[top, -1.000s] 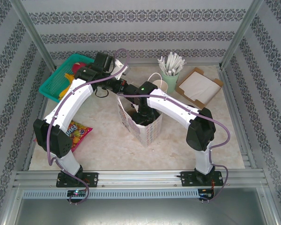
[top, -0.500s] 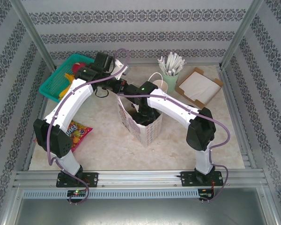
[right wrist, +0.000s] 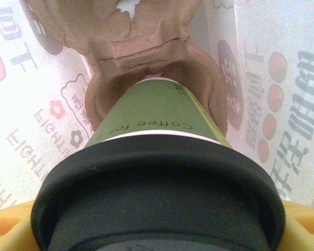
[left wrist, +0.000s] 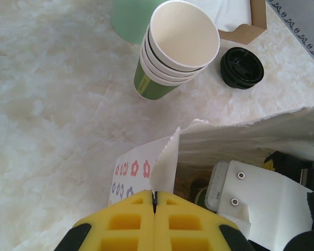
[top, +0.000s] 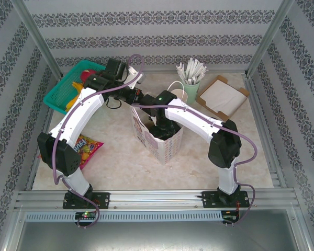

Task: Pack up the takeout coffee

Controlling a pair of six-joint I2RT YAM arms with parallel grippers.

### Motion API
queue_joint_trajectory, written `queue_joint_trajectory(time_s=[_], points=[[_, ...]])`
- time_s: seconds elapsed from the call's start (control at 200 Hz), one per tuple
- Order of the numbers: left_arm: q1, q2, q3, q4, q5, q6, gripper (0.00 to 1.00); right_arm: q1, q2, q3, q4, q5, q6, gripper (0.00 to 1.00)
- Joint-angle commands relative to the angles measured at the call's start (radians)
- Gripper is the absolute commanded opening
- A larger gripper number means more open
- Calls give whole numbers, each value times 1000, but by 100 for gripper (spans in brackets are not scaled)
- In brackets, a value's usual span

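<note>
The takeout coffee point(right wrist: 157, 112), a dark green cup with a black lid point(right wrist: 157, 198), sits with its base in a socket of the brown pulp tray point(right wrist: 146, 31) inside the printed paper bag point(top: 166, 145). My right gripper point(right wrist: 157, 227) reaches down into the bag. Its yellow fingers point(right wrist: 10, 225) flank the lid on both sides, shut on the cup. My left gripper point(left wrist: 155, 197) is shut on the bag's zigzag top edge point(left wrist: 165, 164), holding the mouth apart. In the left wrist view a sliver of the green cup point(left wrist: 201, 194) shows inside, beside the right wrist's white housing point(left wrist: 256, 193).
Behind the bag stand a stack of lidless cups point(left wrist: 172, 57), a loose black lid point(left wrist: 242, 67), a mint holder of white sticks point(top: 189, 83) and a cardboard napkin box point(top: 222, 95). A teal basket point(top: 68, 86) sits far left and a snack packet point(top: 88, 146) near left.
The bag's mouth has spread slightly toward the right. Both arms stay almost where they were, and both grips are unchanged.
</note>
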Motion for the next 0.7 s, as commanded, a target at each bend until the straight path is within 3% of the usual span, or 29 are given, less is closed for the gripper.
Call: queue_joint_trajectory(time_s=[0.0, 0.694], points=[[-5, 20, 25, -2, 20, -9, 0, -9, 13, 13, -38, 25, 1, 67], [-6, 21, 24, -5, 22, -11, 0, -9, 10, 11, -44, 37, 11, 68]])
